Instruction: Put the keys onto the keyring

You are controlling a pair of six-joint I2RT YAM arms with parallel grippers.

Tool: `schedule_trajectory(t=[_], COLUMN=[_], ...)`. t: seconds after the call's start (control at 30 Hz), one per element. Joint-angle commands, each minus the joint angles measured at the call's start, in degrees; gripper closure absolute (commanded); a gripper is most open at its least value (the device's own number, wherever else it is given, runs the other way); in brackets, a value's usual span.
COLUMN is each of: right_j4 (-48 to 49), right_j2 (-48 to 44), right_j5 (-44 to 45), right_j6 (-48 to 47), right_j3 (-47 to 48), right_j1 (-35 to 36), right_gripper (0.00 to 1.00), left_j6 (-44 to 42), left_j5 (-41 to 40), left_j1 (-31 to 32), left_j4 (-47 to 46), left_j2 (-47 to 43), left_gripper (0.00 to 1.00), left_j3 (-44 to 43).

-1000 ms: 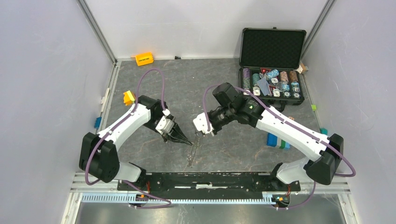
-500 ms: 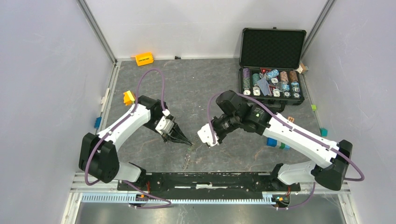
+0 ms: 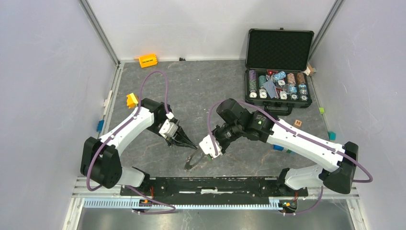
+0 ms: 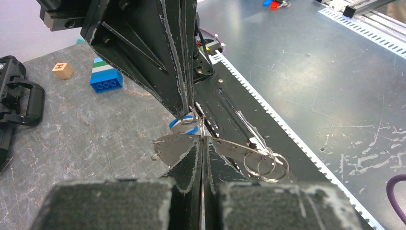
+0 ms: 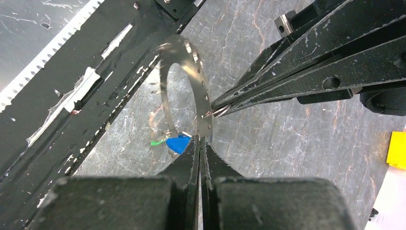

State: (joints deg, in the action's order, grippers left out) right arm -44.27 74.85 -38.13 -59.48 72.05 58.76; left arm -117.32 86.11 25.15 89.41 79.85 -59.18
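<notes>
The keyring (image 3: 191, 162), a thin grey metal band with small holes, hangs between both grippers above the table's front middle. My left gripper (image 3: 190, 144) is shut on its rim; in the left wrist view (image 4: 203, 140) the band (image 4: 174, 147) runs across the tips, with two small split rings (image 4: 266, 165) at its right end. My right gripper (image 3: 207, 149) is shut on the small wire ring of the keys. The blue key (image 5: 178, 143) and a sliver of the green key (image 5: 155, 142) hang beside the right fingers. The blue key also shows in the left wrist view (image 4: 184, 126).
An open black case (image 3: 279, 48) of poker chips stands at the back right. Blue and green blocks (image 3: 282, 146) and a wooden cube (image 3: 298, 123) lie behind the right arm. Yellow blocks (image 3: 148, 60) (image 3: 131, 100) sit at the left. The black mounting rail (image 3: 215, 184) runs just below the keyring.
My right gripper has moved down and left, close to the left gripper's tips. The keyring, edge-on before, has turned and now shows its open hole. The left arm has barely moved.
</notes>
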Motion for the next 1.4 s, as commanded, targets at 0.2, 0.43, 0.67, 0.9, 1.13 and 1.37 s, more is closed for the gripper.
schedule_trajectory(t=[0.2, 0.43, 0.67, 0.9, 1.13, 1.37], right_j4=[2.0, 1.9, 1.7, 1.1, 0.2, -0.3], right_j2=[0.7, 1.2, 1.3, 0.7, 1.0, 0.5], right_j5=[2.8, 2.0, 2.4, 2.1, 0.9, 0.5], right_j6=[0.8, 1.2, 0.9, 0.3, -0.4, -1.1], right_j3=[3.8, 4.5, 3.5, 3.5, 3.9, 3.6], right_j1=[0.9, 1.5, 2.1, 2.1, 2.2, 2.3], right_gripper=[1.00, 1.00, 1.00, 1.00, 1.00, 1.00], left_j6=[-23.2, -24.5, -24.6, -24.4, -24.3, -24.3], left_j5=[3.8, 3.3, 3.4, 3.5, 3.4, 3.7], left_j1=[0.2, 0.6, 0.6, 0.6, 0.7, 0.7], left_j4=[4.9, 4.8, 4.8, 4.9, 4.8, 4.8], left_j2=[-0.4, 0.1, 0.1, 0.4, 0.8, 0.9], left_gripper=[0.98, 0.98, 0.98, 0.98, 0.98, 0.98], left_j3=[0.2, 0.5, 0.4, 0.3, 0.2, 0.1])
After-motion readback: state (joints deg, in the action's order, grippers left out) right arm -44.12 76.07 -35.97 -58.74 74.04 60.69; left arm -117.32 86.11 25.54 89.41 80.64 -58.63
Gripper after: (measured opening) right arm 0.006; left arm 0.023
